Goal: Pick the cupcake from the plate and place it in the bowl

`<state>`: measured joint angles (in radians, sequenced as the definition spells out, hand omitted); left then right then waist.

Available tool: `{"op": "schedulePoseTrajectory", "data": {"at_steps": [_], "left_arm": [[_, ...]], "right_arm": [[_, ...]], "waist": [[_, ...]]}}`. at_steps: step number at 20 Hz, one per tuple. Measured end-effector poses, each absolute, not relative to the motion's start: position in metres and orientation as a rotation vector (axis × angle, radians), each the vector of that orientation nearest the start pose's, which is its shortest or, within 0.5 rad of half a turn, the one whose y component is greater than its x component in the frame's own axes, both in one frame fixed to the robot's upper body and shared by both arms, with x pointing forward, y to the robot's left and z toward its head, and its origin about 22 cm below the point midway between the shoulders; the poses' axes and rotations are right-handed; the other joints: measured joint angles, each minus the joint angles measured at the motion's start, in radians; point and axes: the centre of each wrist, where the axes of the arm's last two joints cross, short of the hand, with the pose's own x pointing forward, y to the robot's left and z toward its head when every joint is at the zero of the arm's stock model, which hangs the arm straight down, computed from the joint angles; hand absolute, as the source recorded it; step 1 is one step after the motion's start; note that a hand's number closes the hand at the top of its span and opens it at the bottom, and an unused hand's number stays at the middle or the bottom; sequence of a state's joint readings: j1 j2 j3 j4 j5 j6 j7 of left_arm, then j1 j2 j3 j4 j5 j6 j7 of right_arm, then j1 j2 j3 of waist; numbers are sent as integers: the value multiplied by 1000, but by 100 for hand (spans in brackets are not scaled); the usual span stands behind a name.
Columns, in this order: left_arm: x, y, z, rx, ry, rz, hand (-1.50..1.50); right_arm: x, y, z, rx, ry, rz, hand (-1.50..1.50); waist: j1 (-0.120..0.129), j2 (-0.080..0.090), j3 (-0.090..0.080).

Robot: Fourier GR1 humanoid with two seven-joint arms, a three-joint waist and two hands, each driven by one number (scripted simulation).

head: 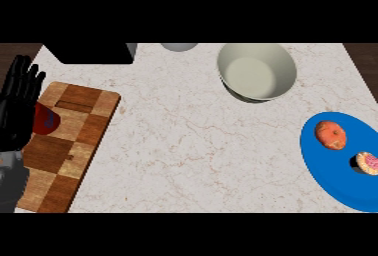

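The cupcake on the plate lies far right, across the counter from the open left hand; the right hand is unseen.

One head view looks steeply down onto the counter.

no text, label, brand or number seems readable on anything on the counter.

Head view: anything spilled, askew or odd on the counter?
Nothing spilled or damaged. Only the cutting board lies slanted on the counter, with a red thing at its edge partly hidden by the resting left hand. The bowl is upright; the cupcake is on the blue plate.
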<state>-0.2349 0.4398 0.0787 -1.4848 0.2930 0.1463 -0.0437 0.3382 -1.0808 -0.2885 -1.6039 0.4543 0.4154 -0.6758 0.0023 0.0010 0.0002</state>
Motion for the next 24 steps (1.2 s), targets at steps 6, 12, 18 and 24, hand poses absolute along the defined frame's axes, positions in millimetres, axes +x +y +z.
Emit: {"op": "schedulePoseTrajectory", "data": {"at_steps": [6,12,18,24], "left_arm": [[302,328,85,232,-1786,25,0],[298,327,85,243,-1788,25,0],[295,330,85,239,-1781,29,0],[295,328,83,235,-1784,31,0]], "right_arm": [[193,-480,137,-529,-1229,1498,-150],[202,-486,108,-533,-1214,1490,-150],[218,-487,93,-526,-1245,1486,-150],[227,-487,75,-513,-1266,1514,-150]], "waist": [[2,1,0],[1,0,0],[1,0,0],[1,0,0]]}}
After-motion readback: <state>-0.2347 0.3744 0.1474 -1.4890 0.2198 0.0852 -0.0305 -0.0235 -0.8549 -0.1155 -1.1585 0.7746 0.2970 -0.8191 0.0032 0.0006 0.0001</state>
